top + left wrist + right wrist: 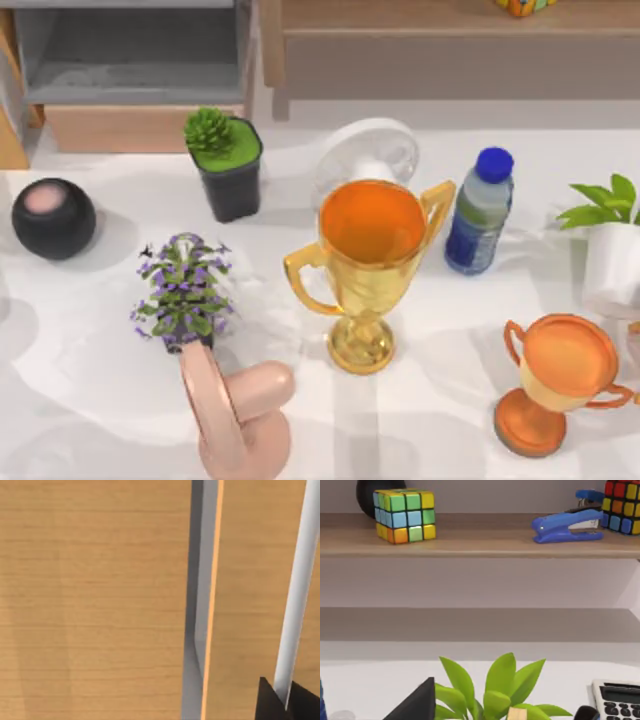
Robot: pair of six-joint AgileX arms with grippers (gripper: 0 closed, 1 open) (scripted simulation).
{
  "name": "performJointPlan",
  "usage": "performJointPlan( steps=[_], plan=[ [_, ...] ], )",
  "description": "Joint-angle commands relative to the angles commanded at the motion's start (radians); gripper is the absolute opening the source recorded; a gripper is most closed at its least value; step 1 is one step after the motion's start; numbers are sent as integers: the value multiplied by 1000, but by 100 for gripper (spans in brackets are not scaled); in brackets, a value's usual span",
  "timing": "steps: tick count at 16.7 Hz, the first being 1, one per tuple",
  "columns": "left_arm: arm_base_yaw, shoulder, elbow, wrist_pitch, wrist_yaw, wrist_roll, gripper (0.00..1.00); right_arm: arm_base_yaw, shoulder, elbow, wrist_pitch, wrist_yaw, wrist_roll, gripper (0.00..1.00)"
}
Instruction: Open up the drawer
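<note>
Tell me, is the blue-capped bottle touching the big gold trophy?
Apart. The top view shows a strip of white table between the bottle and the trophy.

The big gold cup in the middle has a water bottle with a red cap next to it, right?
Not quite. The bottle beside the gold cup has a blue cap, not red; the top view shows it. The rest is right: it stands just right of the cup.

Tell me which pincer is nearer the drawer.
Left. The left pincer is close against the drawer front; the right pincer hangs over the leafy plant at the table's right.
</note>
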Motion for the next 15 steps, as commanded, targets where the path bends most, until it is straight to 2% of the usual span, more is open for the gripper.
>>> performJointPlan(
  steps=[8,15],
  plan=[
    [85,-96,-228,122,85,3,0,0,0,0,0,0,0,100],
    [94,-107,-255,143,99,7,0,0,0,0,0,0,0,100]
  ],
)
